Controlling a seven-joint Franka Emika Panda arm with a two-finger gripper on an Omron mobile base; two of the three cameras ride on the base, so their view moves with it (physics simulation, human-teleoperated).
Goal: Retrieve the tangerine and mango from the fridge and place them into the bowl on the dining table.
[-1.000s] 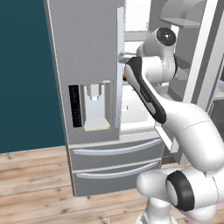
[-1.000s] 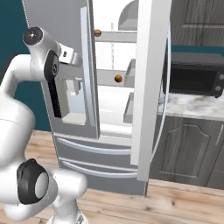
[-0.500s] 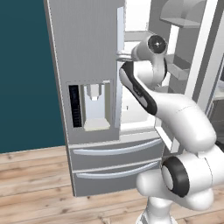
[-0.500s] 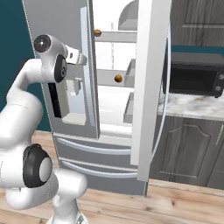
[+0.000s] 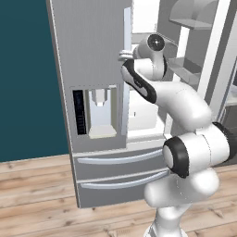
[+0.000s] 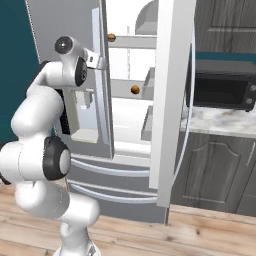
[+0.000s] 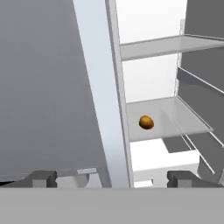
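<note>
From the left base view, the tall silver-grey French-door fridge (image 5: 95, 92) stands with its left door, the one with the water dispenser panel (image 5: 95, 113), closed or nearly so, and its right door swung out. The white arm reaches up to that left door's inner edge, and the two-finger gripper (image 5: 124, 55) sits right at the door's vertical handle; I cannot tell here how far its fingers are spread.

From the right base view, the gripper (image 6: 101, 62) is again at the edge of the left door, and the white shelved interior shows between the two doors. A small round dark-orange tangerine (image 6: 135, 89) rests on a middle shelf, and another small brownish-orange object (image 6: 111, 37) sits on the shelf above (too small to name). A dark microwave (image 6: 222, 90) stands on the marble counter to the right.

In the hand view, the dark fingertips (image 7: 42, 178) stand wide apart, straddling the door edge. The tangerine (image 7: 146, 122) lies on a glass shelf beyond.
</note>
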